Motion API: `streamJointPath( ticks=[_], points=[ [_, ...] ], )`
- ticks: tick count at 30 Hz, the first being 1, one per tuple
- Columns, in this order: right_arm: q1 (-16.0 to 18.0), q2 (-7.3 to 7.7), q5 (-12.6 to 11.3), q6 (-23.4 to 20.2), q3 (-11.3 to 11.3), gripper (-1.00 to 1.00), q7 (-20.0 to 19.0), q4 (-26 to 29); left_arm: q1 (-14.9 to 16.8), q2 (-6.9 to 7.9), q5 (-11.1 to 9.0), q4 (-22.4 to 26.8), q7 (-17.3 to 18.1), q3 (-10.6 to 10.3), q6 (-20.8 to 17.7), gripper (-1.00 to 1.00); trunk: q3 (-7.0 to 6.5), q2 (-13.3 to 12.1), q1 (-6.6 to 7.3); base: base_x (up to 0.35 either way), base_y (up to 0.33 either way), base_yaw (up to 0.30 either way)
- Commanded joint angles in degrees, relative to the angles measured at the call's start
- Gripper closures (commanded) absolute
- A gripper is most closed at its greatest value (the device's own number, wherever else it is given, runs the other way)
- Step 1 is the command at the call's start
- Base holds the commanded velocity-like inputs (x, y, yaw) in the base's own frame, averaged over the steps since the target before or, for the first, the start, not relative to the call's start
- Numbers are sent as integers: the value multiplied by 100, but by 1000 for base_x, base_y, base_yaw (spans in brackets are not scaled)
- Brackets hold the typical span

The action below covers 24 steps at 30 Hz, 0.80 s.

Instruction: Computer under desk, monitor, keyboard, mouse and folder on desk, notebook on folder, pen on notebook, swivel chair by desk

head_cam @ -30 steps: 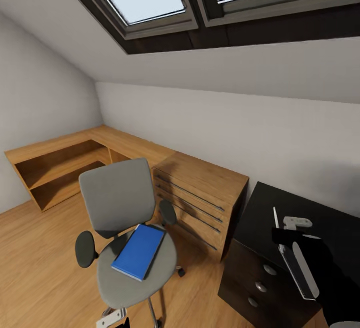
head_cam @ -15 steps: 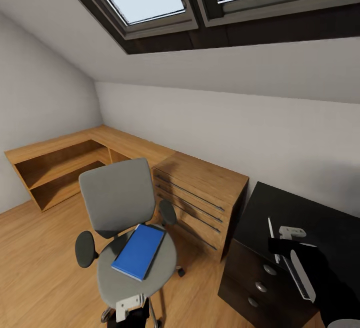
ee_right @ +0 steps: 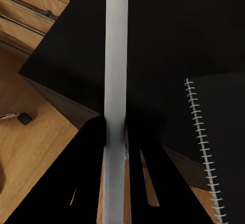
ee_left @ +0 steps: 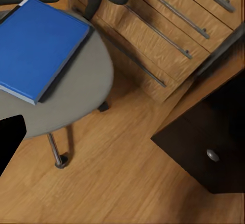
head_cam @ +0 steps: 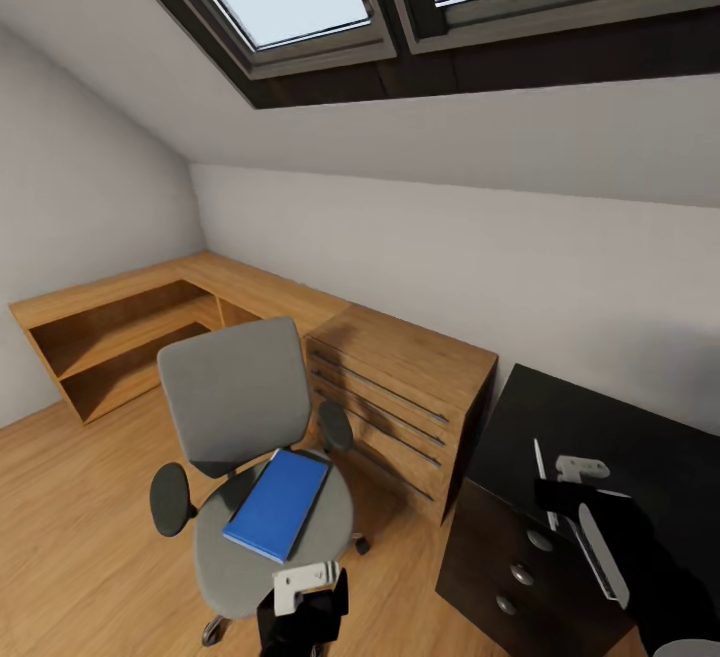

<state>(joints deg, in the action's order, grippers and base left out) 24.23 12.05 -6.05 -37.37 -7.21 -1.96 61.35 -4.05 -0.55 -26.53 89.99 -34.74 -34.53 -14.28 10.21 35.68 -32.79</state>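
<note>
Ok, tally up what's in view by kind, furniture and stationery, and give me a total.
Chairs: 1, the swivel chair
Desks: 1, the desk
Dressers: 1, the dresser
Shelf units: 1, the corner shelf unit
Folders: 1, the folder
Pens: 1, the pen
Notebooks: 1, the notebook
Total: 7

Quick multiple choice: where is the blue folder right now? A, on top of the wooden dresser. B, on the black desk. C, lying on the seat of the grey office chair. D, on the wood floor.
C: the blue folder lies flat on the seat of the grey office chair, apart from the black desk and the wooden dresser.
</note>
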Motion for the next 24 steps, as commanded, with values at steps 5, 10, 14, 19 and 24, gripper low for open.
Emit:
streamJointPath(
  ticks=[5, 10, 14, 19, 24],
  points=[
    [3, -1, -48, -25, 102, 100, 2, 0, 1, -121, -30, -4, -153, -61, -43, -100, 8, 8, -2, 85, 0, 0],
    [3, -7, -53, -24, 132, 100, 2, -43, 1, -124, -28, -49, -175, -54, -24, -100, 8, 8, -2, 261, 0, 0],
    [19, -9, -53, 59, 138, 100, 2, -264, 0, -120, -28, -61, -180, -53, -17, -100, 8, 8, -2, 305, 0, 0],
    [244, -7, -47, 263, 144, 100, 2, -691, 0, -121, -27, -67, -182, -53, -14, -100, 8, 8, -2, 305, 0, 0],
    [502, 2, -39, 429, 154, 100, 2, -1194, 0, -121, -27, -72, -185, -66, -13, -100, 8, 8, -2, 310, 0, 0]
  ],
)
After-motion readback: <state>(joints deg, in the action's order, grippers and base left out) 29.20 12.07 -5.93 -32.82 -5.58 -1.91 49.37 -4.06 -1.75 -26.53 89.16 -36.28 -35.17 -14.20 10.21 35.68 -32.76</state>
